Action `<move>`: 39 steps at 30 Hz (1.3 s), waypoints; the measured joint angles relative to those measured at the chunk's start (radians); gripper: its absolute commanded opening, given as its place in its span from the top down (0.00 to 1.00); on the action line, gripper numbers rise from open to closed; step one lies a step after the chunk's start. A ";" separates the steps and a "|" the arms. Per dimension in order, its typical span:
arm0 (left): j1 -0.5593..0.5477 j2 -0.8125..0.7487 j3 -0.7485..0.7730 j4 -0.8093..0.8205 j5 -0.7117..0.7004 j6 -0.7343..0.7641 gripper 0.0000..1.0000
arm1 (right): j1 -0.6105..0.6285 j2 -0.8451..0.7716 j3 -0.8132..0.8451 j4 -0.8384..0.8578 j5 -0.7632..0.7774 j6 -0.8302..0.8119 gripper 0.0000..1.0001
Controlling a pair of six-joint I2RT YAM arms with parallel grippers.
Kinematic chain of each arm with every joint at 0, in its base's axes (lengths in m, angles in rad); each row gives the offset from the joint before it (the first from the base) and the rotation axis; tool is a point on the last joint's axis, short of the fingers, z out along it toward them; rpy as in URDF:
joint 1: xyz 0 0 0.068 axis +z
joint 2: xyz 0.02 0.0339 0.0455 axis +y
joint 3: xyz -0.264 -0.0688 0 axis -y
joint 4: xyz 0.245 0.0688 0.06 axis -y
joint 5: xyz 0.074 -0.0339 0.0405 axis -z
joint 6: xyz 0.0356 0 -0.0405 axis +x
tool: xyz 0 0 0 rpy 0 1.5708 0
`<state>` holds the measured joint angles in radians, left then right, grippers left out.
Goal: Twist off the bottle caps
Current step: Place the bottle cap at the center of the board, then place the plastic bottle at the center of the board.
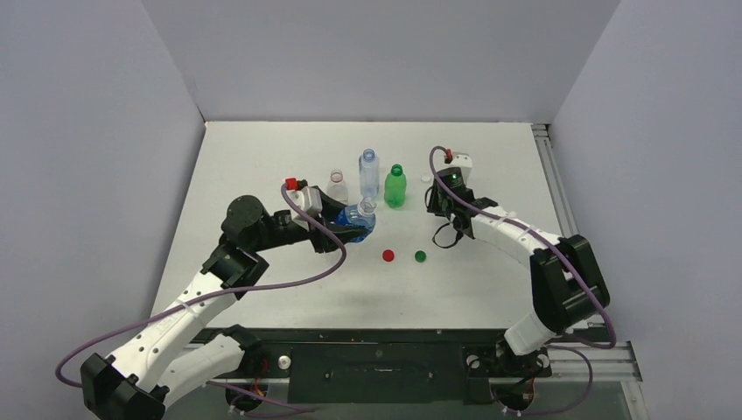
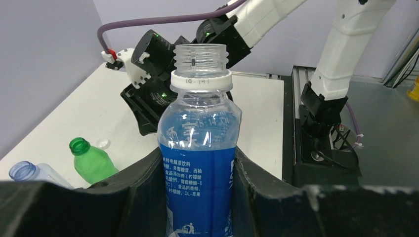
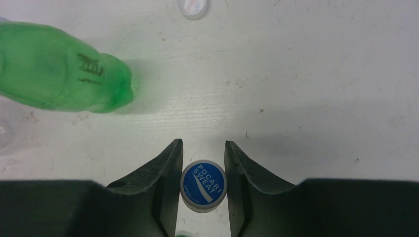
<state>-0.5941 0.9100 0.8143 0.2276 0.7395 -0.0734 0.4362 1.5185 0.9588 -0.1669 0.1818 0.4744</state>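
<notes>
Left gripper (image 2: 197, 165) is clamped round the blue-label bottle (image 2: 200, 123). In the overhead view I see the bottle tilted, neck toward the standing bottles. The neck is bare, thread showing, with a white ring under it. Right gripper (image 3: 203, 160) is pinched narrow on a blue-topped cap (image 3: 203, 185), low over the table (image 1: 262, 157); I can't tell if the cap touches the surface. Green bottle (image 1: 395, 186), tall clear bottle (image 1: 369, 171) and short clear bottle (image 1: 338, 185) stand upright in a row behind, necks open. Red cap (image 1: 388, 255) and green cap (image 1: 420, 256) lie near each other, not touching, in front. White cap (image 1: 426, 178) sits just right of the green bottle
</notes>
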 measured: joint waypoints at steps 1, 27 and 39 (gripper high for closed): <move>0.000 -0.001 -0.013 0.008 0.000 0.004 0.98 | 0.000 0.026 0.000 0.022 0.017 0.004 0.88; 0.001 0.039 -0.113 0.128 -0.163 -0.032 0.95 | 0.138 -0.327 0.058 0.053 -0.046 -0.008 0.19; 0.005 0.053 -0.106 0.129 -0.204 -0.087 0.96 | 0.261 -0.501 0.181 0.176 -0.426 0.047 0.18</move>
<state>-0.5892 0.9634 0.7082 0.3565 0.5354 -0.1600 0.6968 1.0176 1.1400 0.0090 -0.2440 0.5217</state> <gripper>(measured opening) 0.359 0.815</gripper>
